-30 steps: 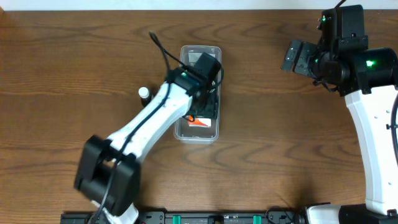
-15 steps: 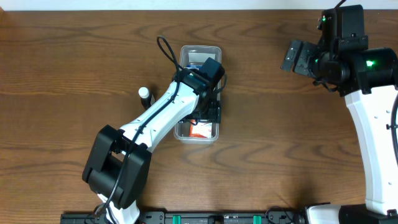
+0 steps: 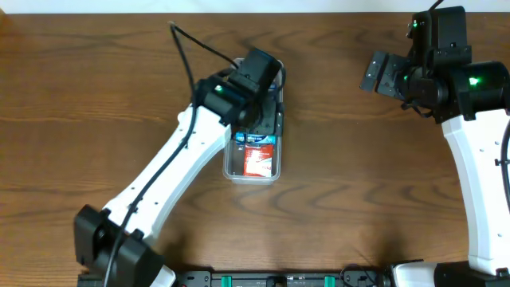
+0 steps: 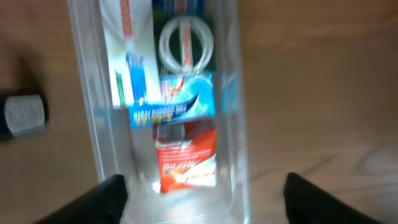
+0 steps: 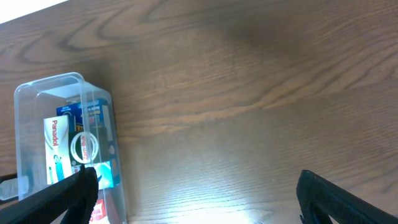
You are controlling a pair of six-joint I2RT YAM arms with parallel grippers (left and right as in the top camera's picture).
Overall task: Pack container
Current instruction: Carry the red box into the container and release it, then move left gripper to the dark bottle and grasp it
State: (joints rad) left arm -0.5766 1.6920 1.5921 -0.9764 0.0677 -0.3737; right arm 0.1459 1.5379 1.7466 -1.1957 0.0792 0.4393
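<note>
The container [image 3: 230, 169] is a clear, long plastic bin in the middle of the table. It holds a red and white box [image 3: 259, 161] at its near end, a blue box [image 3: 255, 140] and more under my left arm. The left wrist view looks down into the container [image 4: 86, 81]. It shows the red box [image 4: 185, 163], the blue box [image 4: 174, 106], a dark box with a white ring on it and a white box [image 4: 127, 50]. My left gripper [image 4: 208, 202] is open and empty above the bin, one finger outside each long wall. My right gripper [image 3: 374, 72] is open and empty at the far right.
A small black object with a grey cap [image 4: 22, 115] lies on the table just left of the container. In the right wrist view the container [image 5: 37, 99] is at the far left, and bare wood lies under the right gripper [image 5: 199, 202].
My left gripper has drawn back from the container's near end toward its far end. The red and white box it was over now lies free in the near end. The right arm has not moved.
</note>
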